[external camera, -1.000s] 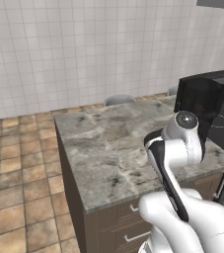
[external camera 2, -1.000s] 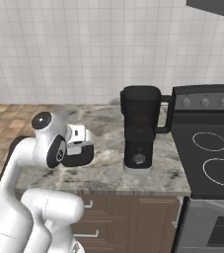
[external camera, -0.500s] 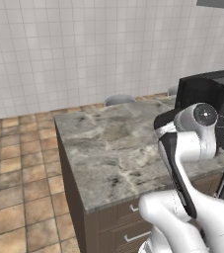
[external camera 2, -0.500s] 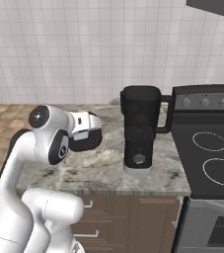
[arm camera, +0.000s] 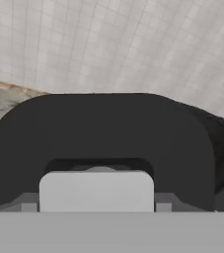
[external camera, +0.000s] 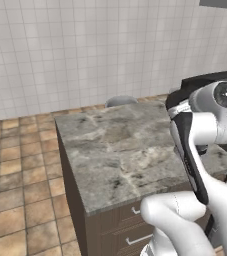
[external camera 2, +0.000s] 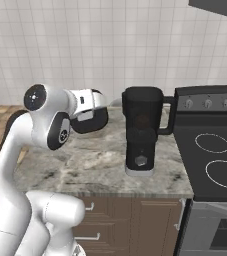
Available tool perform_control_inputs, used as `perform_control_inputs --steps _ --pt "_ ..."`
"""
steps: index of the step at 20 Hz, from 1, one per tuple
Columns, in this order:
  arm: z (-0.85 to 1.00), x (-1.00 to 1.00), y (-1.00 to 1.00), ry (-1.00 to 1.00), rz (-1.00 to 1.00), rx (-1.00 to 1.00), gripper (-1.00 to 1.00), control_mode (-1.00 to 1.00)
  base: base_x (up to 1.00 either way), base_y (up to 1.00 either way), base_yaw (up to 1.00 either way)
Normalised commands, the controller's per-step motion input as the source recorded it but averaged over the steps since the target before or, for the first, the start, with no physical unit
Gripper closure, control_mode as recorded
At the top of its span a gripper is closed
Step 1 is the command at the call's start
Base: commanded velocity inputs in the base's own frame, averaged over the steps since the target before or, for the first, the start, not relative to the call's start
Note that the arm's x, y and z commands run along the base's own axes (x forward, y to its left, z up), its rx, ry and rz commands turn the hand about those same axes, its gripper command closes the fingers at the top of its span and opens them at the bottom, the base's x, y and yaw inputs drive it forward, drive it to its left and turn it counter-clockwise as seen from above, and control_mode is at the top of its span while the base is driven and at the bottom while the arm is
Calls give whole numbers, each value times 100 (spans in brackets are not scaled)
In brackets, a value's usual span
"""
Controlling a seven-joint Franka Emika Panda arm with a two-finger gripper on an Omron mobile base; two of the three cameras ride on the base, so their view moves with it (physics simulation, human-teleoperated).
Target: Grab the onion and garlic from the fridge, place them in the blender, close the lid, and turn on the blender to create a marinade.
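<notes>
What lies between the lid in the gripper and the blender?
Nothing; in the right base view the lid, held in the gripper, and the blender are separated by bare marble counter.

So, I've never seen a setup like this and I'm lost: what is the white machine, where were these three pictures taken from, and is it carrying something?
The white machine is a robot arm with dark joints, in a computer-drawn kitchen. Two pictures come from cameras on its base, behind it to the left and to the right, looking forward over a stone-patterned counter. The third comes from a camera on the hand itself, looking along the gripper.

On the counter stands a tall black blender, next to a black stove.

The gripper is holding the blender's lid, a flat black rounded cap. In the hand picture the lid sits very close, with its light grey knob clamped at the bottom. In the right base picture the hand carries it beside the blender jar, near its top, not yet on it.
</notes>
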Motion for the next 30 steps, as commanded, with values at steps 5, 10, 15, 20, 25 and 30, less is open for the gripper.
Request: perform_control_inputs --steps 5,10,15,20,25,30 --pt "99 -5 -26 -8 0 -2 100 -100 0 0 0" --pt "73 5 -47 0 0 0 100 -100 0 0 0" --pt "38 37 -52 7 0 0 100 -100 0 0 0" --pt "7 63 -44 25 0 0 100 -100 0 0 0" --pt "0 65 -39 29 0 0 100 -100 0 0 0" --pt "-4 19 -39 9 0 0 100 -100 0 0 0"
